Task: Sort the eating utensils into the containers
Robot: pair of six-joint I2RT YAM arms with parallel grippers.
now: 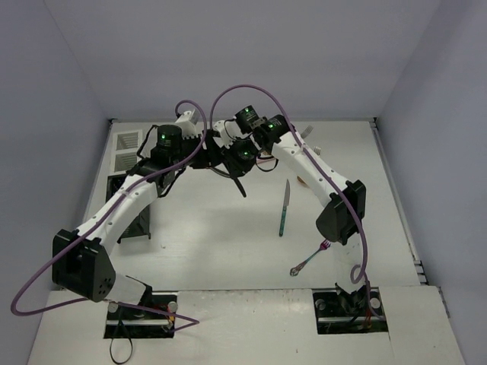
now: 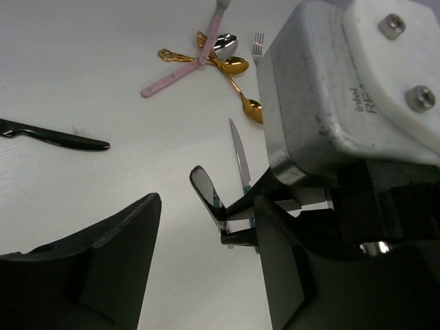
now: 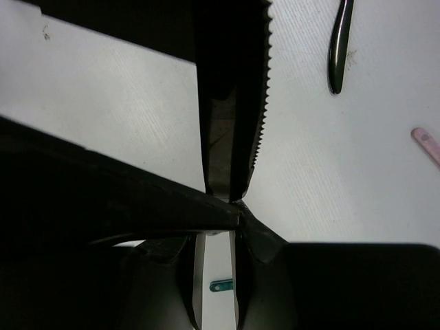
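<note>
My right gripper (image 1: pixel 240 169) is shut on a black knife (image 1: pixel 241 187) and holds it in the air over the middle back of the table. The serrated blade (image 3: pixel 232 103) sticks out past the right gripper (image 3: pixel 237 206). My left gripper (image 1: pixel 218 156) faces it, open. Its black fingers (image 2: pixel 110 268) stand on both sides of the knife's rounded end (image 2: pixel 205 189) without touching it. A teal-handled knife (image 1: pixel 284 207) lies on the table below. The white container (image 1: pixel 128 148) and the black container (image 1: pixel 135 217) are at the left, partly under the left arm.
A second black knife (image 2: pixel 58 136) lies on the table. Gold spoons (image 2: pixel 234 67), a pink-handled piece (image 2: pixel 175 72) and a silver fork (image 2: pixel 258 45) are piled further off. A multicoloured fork (image 1: pixel 308 261) lies near the right arm's base.
</note>
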